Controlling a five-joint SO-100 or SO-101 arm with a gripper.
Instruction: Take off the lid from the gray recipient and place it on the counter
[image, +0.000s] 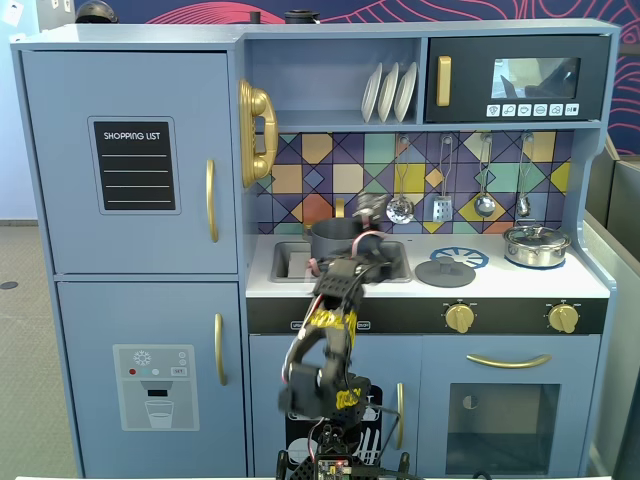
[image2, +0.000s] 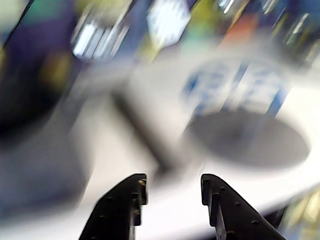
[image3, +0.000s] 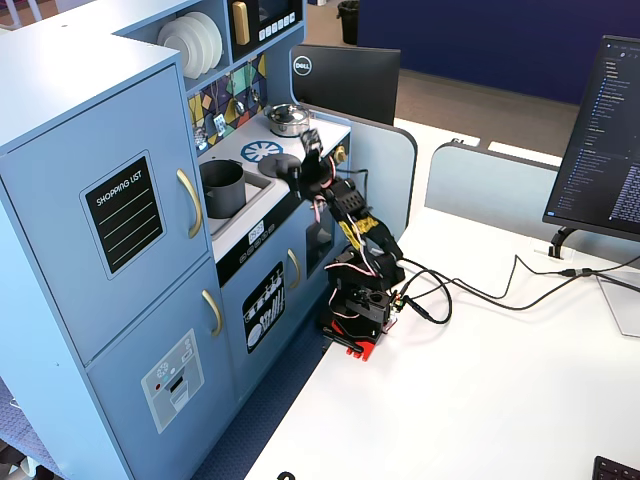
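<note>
The lid (image: 445, 271) lies flat on the counter (image: 430, 285), off the pot (image: 335, 240). In a fixed view it sits at about 4 o'clock from the pot, and it covers the lower part of the blue burner print (image: 462, 257). The pot stands open in the sink (image: 290, 262).

In the wrist view the picture is very blurry. The gripper (image2: 172, 185) pokes up from the bottom edge. Its two fingers stand a little apart and hold nothing. The lid (image2: 250, 142) shows as a dark gray oval at about 2 o'clock from the gripper, not touching it.

In a fixed view the gripper (image3: 312, 160) is up over the counter edge, just beside the lid (image3: 281, 162). A shiny pot (image: 535, 245) sits at 3 o'clock from the lid, well apart.
</note>
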